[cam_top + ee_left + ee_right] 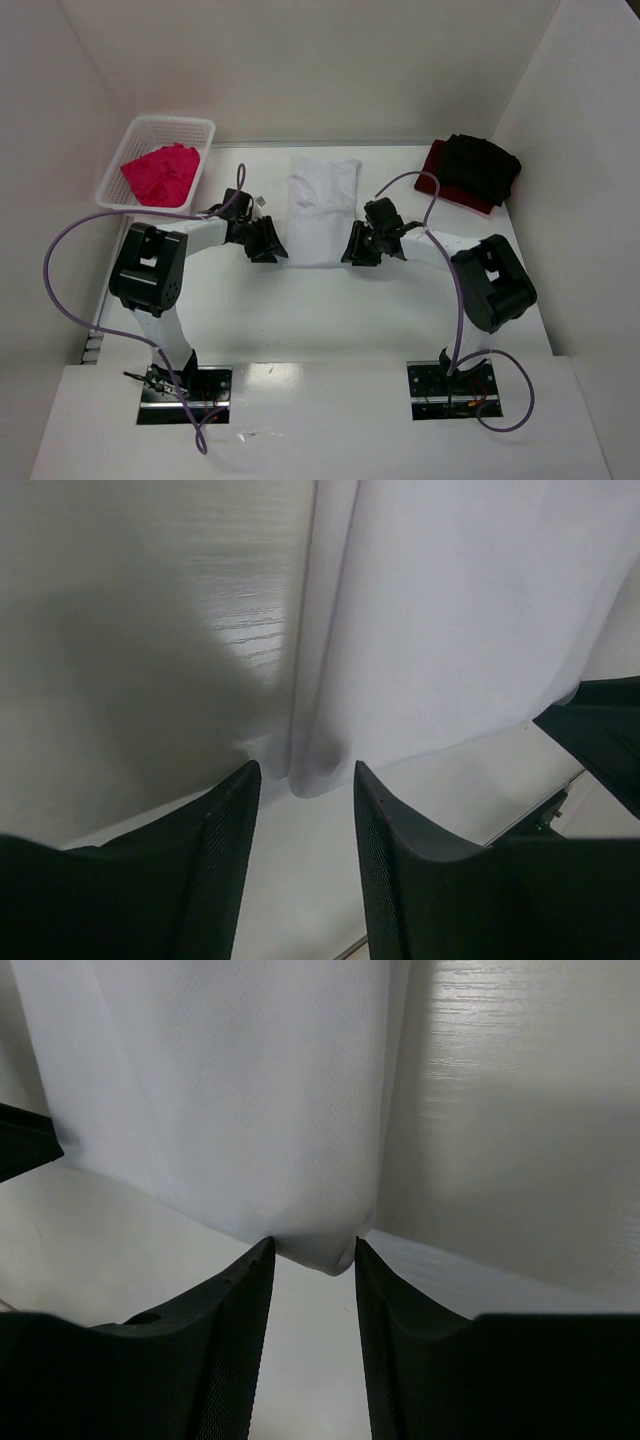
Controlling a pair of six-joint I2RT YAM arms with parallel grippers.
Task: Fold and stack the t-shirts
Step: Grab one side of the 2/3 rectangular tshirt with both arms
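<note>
The white t-shirt (322, 208) is lying flat for folding. We are holding left claw (306, 772) and right claw (314, 1247) parted at its near corners.

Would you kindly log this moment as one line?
left pincer open at white shirt corner; right pincer open at other corner; pink shirt in basket

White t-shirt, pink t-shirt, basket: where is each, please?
white t-shirt (322, 205): top external view, centre of the cloth.
pink t-shirt (160, 173): top external view, middle of the heap.
basket (175, 119): top external view, far rim.
</note>
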